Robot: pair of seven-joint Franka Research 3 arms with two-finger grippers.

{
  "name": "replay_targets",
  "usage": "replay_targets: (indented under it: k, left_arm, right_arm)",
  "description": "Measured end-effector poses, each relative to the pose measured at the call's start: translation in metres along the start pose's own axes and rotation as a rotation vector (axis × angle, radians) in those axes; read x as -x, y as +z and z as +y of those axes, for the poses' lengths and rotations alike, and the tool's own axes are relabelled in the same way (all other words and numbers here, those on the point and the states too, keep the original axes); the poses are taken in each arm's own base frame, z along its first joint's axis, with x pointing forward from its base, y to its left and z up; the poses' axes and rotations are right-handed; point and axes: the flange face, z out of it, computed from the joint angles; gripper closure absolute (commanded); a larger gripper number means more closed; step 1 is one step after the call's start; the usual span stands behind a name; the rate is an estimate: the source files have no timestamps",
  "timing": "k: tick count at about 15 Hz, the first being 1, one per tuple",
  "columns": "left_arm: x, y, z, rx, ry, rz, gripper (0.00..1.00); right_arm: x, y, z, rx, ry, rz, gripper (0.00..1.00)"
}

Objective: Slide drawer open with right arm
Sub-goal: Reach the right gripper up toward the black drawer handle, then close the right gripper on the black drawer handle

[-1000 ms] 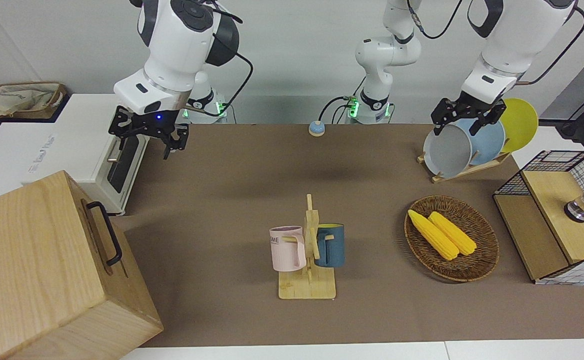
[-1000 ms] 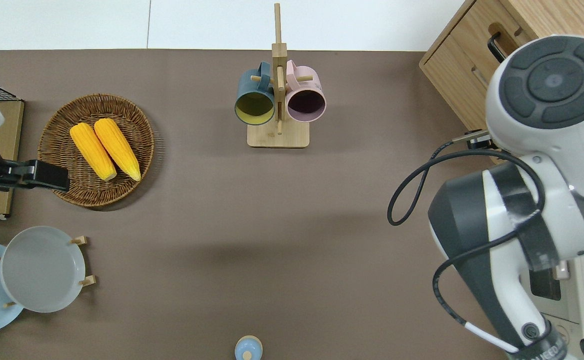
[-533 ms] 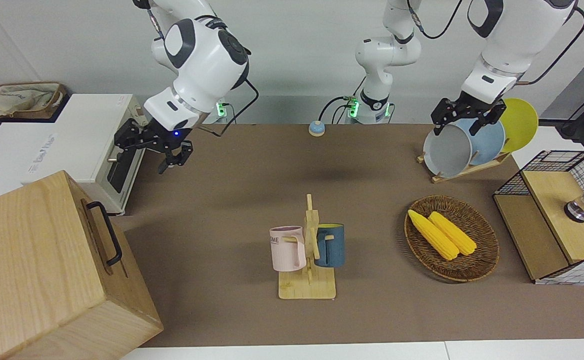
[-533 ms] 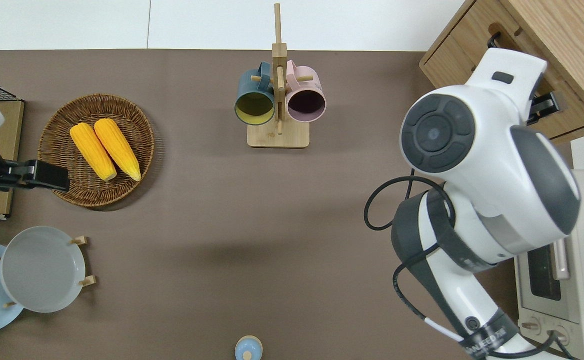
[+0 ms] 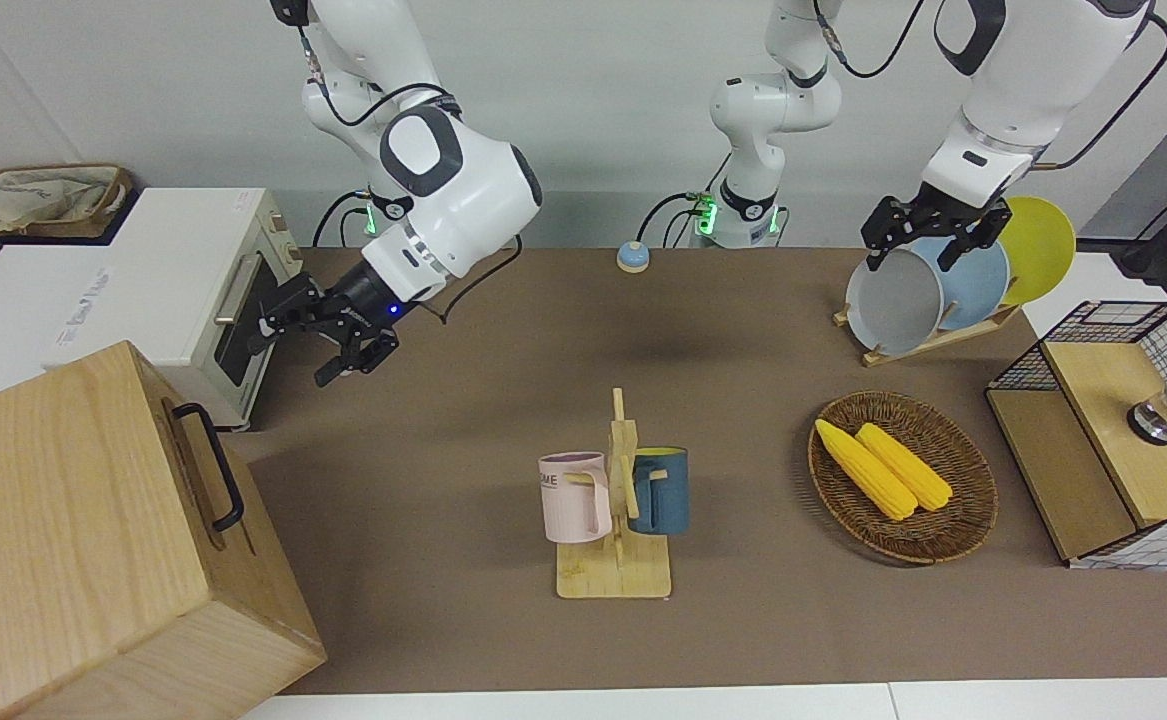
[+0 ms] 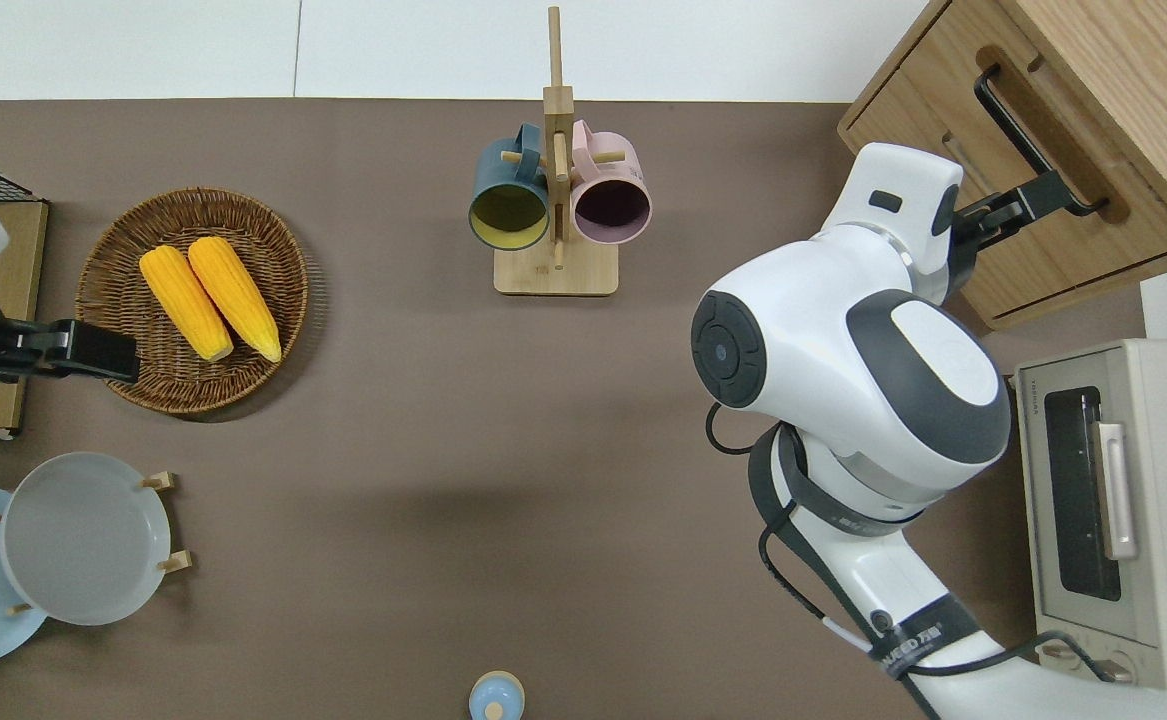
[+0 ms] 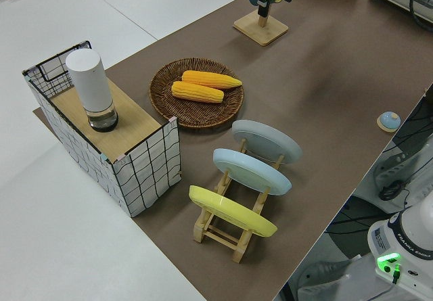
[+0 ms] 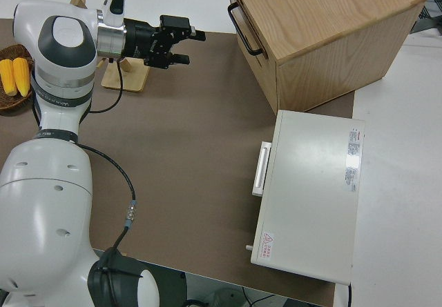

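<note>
Drawer front of light wood [image 5: 211,470] with its black bar handle [image 5: 211,465] sat shut in the large pale wooden box [image 5: 73,540] at the right arm's end of the desk, the white toaster oven [image 5: 198,300] nearer the robots beside it. Overhead, the right arm's black gripper [image 6: 1028,203], jaws parted, reached the handle's nearer end; the wooden mug rack [image 6: 555,210] stood well clear. From the right side view, the gripper [image 8: 185,45] looked short of the handle. The left arm was parked.

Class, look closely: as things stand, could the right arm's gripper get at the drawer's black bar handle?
Probably yes. The right gripper is open and points at the handle of the drawer, with only bare tabletop between them. The left arm is parked.
</note>
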Motion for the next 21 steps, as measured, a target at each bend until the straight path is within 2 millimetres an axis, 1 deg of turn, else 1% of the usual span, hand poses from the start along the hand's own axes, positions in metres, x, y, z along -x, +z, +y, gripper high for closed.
replay_targets:
  k: [8,12,15,17,18,19,20,21]
  left_arm:
    - [0.0,0.0,0.0,0.0,0.0,0.0,0.01]
    - [0.0,0.0,0.0,0.0,0.0,0.0,0.01]
    - [0.0,0.0,0.0,0.0,0.0,0.0,0.01]
    - [0.0,0.0,0.0,0.0,0.0,0.0,0.01]
    - [0.0,0.0,0.0,0.0,0.0,0.0,0.01]
    - [0.0,0.0,0.0,0.0,0.0,0.0,0.01]
    - [0.0,0.0,0.0,0.0,0.0,0.0,0.01]
    - [0.0,0.0,0.0,0.0,0.0,0.0,0.01]
  right_arm:
    - [-0.016,0.059,-0.041,0.213,-0.047,0.046,0.015]
    - [-0.018,0.091,-0.049,0.313,-0.095,0.06,0.015]
    - [-0.019,0.108,-0.051,0.334,-0.1,0.082,0.017]
    - [-0.019,0.115,-0.053,0.349,-0.102,0.092,0.03]
    - [-0.019,0.116,-0.054,0.352,-0.102,0.093,0.09]
    - [-0.019,0.118,-0.055,0.359,-0.104,0.097,0.184]
    - [-0.019,0.118,-0.055,0.361,-0.105,0.1,0.359]
    - [-0.02,0.119,-0.056,0.361,-0.108,0.102,0.499]
